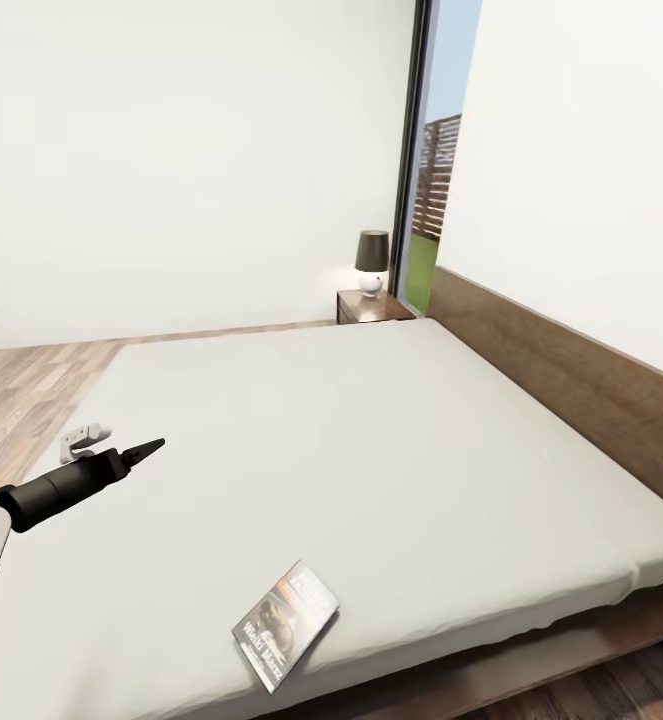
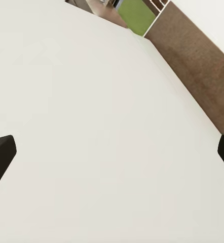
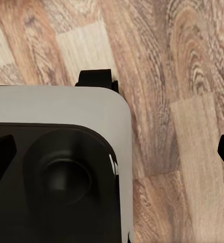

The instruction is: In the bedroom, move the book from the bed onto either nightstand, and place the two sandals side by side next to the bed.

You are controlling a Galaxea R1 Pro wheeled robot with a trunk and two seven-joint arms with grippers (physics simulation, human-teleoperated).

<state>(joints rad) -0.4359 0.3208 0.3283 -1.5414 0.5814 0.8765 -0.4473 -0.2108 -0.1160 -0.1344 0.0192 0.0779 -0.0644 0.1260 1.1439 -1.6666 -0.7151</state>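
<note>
The book [image 1: 286, 625], a thin dark paperback with an orange band, lies flat on the bed's light-grey mattress [image 1: 371, 450] close to its near edge. My left gripper [image 1: 146, 450] hovers over the mattress at the left, well apart from the book and farther in. In the left wrist view, the left gripper [image 2: 112, 154] is open over bare mattress with nothing between its fingers. A dark nightstand [image 1: 371, 305] stands at the bed's far corner by the headboard [image 1: 561, 385]. My right gripper [image 3: 112, 152] is open above the wood floor. The sandals are out of view.
A small lamp [image 1: 372, 260] with a dark shade sits on the nightstand. A tall narrow window [image 1: 433, 180] is behind it. Wood-plank floor [image 1: 31, 375] runs along the bed's far left side. The robot's own grey and black base [image 3: 56, 167] lies under the right gripper.
</note>
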